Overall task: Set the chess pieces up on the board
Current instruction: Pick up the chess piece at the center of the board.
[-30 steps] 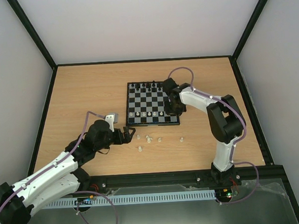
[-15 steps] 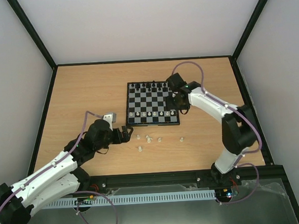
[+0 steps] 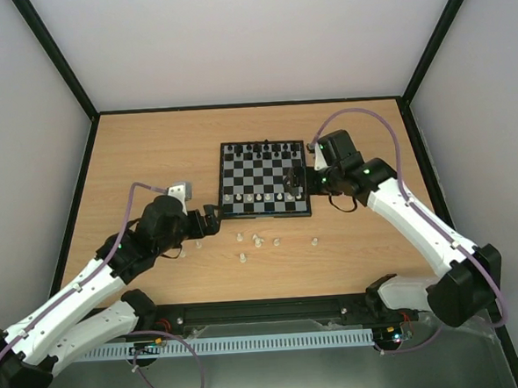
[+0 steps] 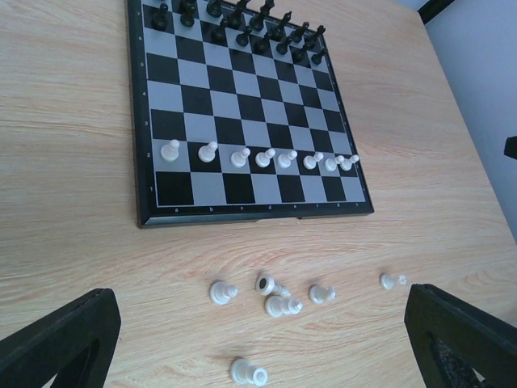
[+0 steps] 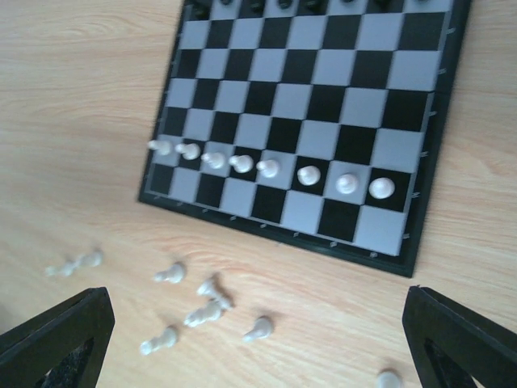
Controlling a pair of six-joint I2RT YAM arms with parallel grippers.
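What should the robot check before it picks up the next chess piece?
1. The left gripper is open and empty: ok.
2. The right gripper is open and empty: ok.
3. Eight white pawns stand upright in one row on the board: ok.
4. The board's nearest row is free of pieces: ok.
5. The loose white pieces stand upright on the table: not ok, one lies on its side.
6. Which loose piece is which: cannot tell.

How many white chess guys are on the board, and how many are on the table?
Small white plastic chess pieces standing on the black-and-grey checked board: 8
White pieces loose on the wooden table: 8, two of them blurred
Total: 16
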